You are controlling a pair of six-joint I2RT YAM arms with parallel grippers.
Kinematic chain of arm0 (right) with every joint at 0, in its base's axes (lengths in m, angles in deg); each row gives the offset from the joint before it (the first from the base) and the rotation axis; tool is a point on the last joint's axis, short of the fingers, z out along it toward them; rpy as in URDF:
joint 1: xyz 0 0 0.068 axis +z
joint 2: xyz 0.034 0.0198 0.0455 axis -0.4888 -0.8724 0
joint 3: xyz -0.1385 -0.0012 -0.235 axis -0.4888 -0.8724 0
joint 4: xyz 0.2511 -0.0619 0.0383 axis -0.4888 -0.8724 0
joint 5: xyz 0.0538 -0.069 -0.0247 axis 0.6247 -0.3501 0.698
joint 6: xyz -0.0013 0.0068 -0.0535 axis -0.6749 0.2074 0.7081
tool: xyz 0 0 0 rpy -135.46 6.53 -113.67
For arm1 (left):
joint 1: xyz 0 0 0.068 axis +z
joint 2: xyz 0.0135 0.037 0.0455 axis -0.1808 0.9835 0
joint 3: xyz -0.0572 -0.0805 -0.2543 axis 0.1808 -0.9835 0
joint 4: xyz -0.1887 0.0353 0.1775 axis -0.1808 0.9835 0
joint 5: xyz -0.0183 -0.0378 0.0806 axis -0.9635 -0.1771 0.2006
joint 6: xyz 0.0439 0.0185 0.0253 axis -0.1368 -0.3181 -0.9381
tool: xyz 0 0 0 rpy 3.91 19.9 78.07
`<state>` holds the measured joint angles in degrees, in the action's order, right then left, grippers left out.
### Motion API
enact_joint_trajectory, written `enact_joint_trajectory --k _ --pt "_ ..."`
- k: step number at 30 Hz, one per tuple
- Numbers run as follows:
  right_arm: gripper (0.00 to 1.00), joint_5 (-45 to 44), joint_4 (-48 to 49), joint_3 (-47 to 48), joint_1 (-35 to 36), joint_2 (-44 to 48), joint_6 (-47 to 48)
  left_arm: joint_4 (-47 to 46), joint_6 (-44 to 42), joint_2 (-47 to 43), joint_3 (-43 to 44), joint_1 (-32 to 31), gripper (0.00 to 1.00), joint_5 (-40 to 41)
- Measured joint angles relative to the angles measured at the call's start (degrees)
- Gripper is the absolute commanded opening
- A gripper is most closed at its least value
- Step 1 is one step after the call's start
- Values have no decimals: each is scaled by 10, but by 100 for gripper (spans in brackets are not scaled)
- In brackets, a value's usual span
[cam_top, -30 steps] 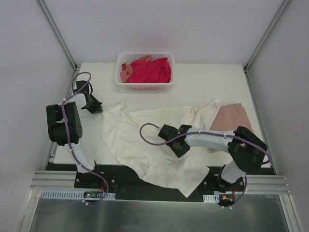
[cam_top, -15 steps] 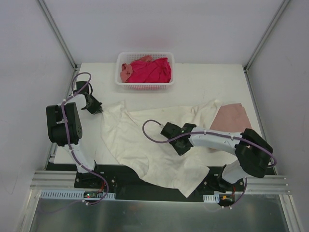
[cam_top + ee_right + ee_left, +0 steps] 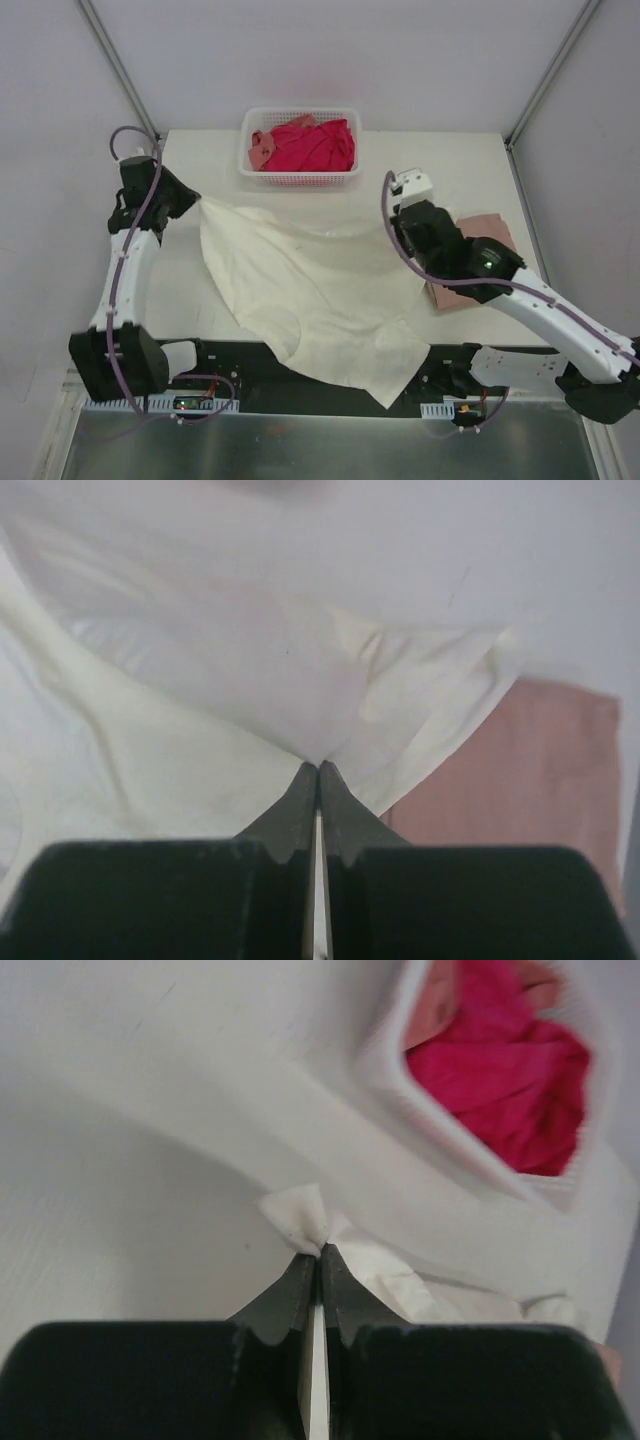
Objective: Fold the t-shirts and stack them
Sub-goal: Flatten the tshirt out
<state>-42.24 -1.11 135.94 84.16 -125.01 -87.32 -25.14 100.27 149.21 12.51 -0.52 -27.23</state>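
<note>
The cream t-shirt hangs stretched between both grippers, its lower part draped over the table's near edge. My left gripper is shut on its left corner; the left wrist view shows the cloth pinched at the fingertips. My right gripper is shut on its right edge, as the right wrist view shows, with cream cloth spreading away. The dusty pink t-shirt lies flat under the right arm and also shows in the right wrist view. Magenta-red and salmon shirts sit in the basket.
The white lattice basket stands at the back middle of the table, and shows in the left wrist view just beyond the held corner. Grey walls and metal frame posts close in the left, right and back. The black base plate runs along the near edge.
Both arms have risen and swung apart: the left back and up, the right to the back right. The cream shirt is now pulled taut between them instead of lying crumpled.
</note>
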Motion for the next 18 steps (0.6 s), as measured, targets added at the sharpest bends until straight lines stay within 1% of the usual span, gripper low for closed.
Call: enact_joint_trajectory --k 2,4,7,10,14,18 --pt "1 -38 12 57 0 27 35 6 0 -88 24 -4 0 0" --pt "1 -62 31 106 0 56 79 9 -1 -172 70 -9 0 0" --pt "1 -71 50 182 0 97 144 16 -6 -250 161 -9 0 0" --pt "0 -49 56 265 0 117 190 23 -19 -284 273 -9 0 -3" --pt "1 24 49 394 0 129 228 45 -46 -292 440 -9 0 -15" --pt "1 108 36 469 0 142 239 69 -71 -291 570 -9 0 -17"
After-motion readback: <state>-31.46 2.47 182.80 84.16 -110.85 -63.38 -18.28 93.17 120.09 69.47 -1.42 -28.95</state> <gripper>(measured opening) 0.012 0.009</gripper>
